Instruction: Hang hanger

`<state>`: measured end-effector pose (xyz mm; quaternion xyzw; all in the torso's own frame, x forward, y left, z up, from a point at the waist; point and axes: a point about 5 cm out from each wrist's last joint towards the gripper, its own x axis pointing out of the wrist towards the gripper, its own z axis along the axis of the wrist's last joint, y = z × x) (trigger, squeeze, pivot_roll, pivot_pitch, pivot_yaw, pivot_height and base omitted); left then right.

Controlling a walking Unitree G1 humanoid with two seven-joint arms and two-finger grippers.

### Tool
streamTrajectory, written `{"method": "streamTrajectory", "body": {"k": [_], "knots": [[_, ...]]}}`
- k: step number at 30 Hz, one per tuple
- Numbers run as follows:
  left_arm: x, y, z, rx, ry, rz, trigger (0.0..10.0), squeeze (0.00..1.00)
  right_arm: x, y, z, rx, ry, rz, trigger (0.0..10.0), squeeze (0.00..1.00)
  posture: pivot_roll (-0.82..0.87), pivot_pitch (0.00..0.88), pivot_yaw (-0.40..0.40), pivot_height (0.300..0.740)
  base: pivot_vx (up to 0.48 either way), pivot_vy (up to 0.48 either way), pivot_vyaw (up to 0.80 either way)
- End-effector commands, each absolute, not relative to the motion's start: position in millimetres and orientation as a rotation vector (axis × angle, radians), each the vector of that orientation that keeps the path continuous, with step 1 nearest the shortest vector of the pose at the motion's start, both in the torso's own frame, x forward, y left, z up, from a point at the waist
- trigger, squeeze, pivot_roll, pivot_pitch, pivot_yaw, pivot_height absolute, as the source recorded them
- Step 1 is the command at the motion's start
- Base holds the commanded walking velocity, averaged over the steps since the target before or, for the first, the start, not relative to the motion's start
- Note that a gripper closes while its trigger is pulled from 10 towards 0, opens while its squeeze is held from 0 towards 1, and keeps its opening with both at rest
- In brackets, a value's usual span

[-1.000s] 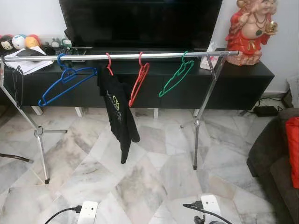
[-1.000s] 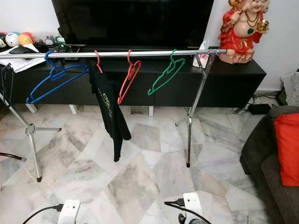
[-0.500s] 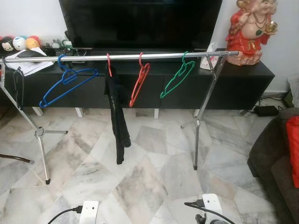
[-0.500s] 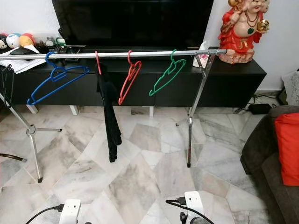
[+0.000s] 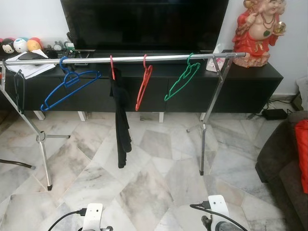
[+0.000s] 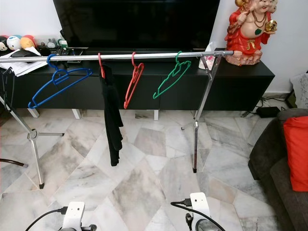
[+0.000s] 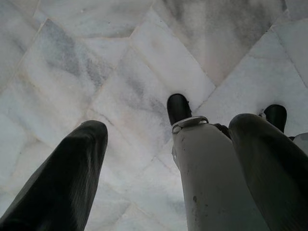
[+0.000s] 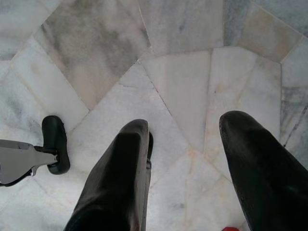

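four plastic hangers on rail, one holding black shirt, both jaws apart

red hanger, black garment, on rail

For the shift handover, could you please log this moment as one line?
rail: blue, red, green hangers plus black garment hung | left tool: open, idle over floor | right tool: open, idle
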<state>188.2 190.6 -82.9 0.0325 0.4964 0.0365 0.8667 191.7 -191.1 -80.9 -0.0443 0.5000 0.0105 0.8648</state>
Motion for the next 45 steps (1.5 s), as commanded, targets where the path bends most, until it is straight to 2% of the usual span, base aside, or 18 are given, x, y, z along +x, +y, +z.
{"method": "streamTrajectory", "body": {"k": [1,6,26,28,45], "knots": [[185.5,190.4,-84.4,0.071,1.053,0.076,10.0,0.0,189.1,-192.9,-82.1,-0.095,1.061,0.016,10.0,0.0,-0.11,0.0,-0.005,0.74,0.0,0.0,0.0],[184.7,191.6,-84.5,0.07,1.051,0.052,10.0,0.0,187.0,-191.1,-83.4,-0.085,1.069,0.009,10.0,0.0,-0.12,0.0,0.004,0.74,0.0,0.0,-0.23],[180.8,191.1,-86.6,0.137,1.095,-0.012,10.0,0.0,183.1,-192.3,-85.2,-0.106,1.088,0.022,10.0,0.0,-0.12,0.0,0.015,0.74,0.0,0.0,-0.74],[181.4,191.3,-86.2,0.156,1.095,-0.03,10.0,0.0,183.3,-192.0,-85.1,-0.107,1.089,0.024,10.0,0.0,-0.12,0.0,0.016,0.74,0.0,-0.48,-0.74],[182.6,195.1,-85.2,0.179,1.103,-0.029,10.0,0.0,185.0,-188.5,-84.8,-0.103,1.084,0.028,10.0,0.0,-0.13,0.0,0.035,0.74,0.0,-0.028,-0.74]]}}
